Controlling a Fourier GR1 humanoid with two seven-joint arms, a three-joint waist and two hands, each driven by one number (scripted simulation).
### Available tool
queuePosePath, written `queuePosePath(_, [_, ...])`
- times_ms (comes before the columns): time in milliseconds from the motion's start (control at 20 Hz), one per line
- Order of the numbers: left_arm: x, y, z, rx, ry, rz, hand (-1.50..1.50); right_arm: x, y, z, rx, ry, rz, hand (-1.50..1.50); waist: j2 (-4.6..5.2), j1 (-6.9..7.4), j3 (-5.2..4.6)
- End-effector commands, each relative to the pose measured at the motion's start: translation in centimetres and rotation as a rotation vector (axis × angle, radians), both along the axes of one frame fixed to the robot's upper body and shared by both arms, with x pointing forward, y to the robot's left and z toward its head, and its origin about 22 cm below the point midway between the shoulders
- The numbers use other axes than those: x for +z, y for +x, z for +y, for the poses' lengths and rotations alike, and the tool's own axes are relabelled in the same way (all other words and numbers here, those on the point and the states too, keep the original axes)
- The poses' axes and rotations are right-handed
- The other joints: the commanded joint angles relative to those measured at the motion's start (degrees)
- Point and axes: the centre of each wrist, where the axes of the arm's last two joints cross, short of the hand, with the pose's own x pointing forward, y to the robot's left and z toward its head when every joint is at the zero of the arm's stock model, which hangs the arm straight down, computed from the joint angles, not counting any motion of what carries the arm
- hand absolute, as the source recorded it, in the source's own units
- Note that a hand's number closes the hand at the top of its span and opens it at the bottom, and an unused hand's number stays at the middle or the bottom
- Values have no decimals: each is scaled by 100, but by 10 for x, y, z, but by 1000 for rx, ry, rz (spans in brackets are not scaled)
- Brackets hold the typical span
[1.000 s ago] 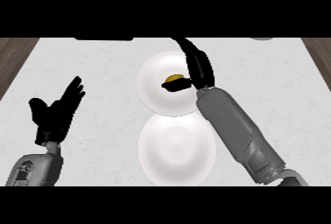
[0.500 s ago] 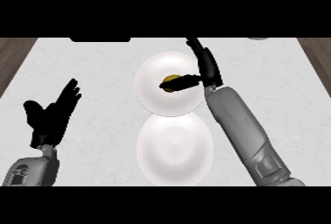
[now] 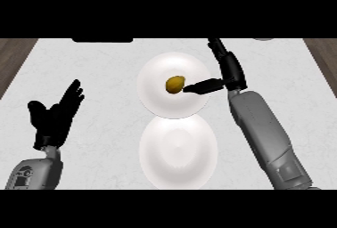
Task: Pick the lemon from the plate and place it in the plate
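I can read no writing or label anywhere on the pale marbled counter (image 3: pixel 99 133). Taking the far round white plate (image 3: pixel 158 100) as my landmark, the small yellow-brown lemon (image 3: pixel 174 84) lies on it, a little right of its middle. My right hand (image 3: pixel 227 73) sits over that plate's right rim; its thumb (image 3: pixel 203 86) stretches leftward and its tip touches the lemon's right side, while the fingers run straight up and away past the rim, so the hand is spread apart and not closed round the fruit. A second round white plate (image 3: pixel 178 153) lies just nearer than the landmark, their rims meeting or overlapping; I cannot tell which. Well left of the landmark my left hand (image 3: pixel 56 118) rests open, fingers up, with bare counter between it and both plates. Brown wood (image 3: pixel 13 58) shows beyond the counter's left and right edges. At the far edge, a dark flat shape (image 3: pixel 102 40) and a grey object (image 3: pixel 263 39) are cut off and too little shows to name them. The right forearm hides the counter right of the near plate.
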Motion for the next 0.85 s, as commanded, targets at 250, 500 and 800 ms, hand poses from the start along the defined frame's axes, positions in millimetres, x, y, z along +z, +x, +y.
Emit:
queuePosePath(250, [-7, 0, 2, -5, -6, -7, 0, -1, 4, -49, -38, -8, -2, -150, -3, -1, -1])
queuePosePath(500, [-4, -2, 19, 2, 7, -8, 0, -2, 10, -76, -49, -56, 16, -150, 2, 19, 0])
queuePosePath(800, [8, -4, -12, -7, -7, -7, 0, -25, 4, -90, -64, -106, 33, -150, 8, 38, 2])
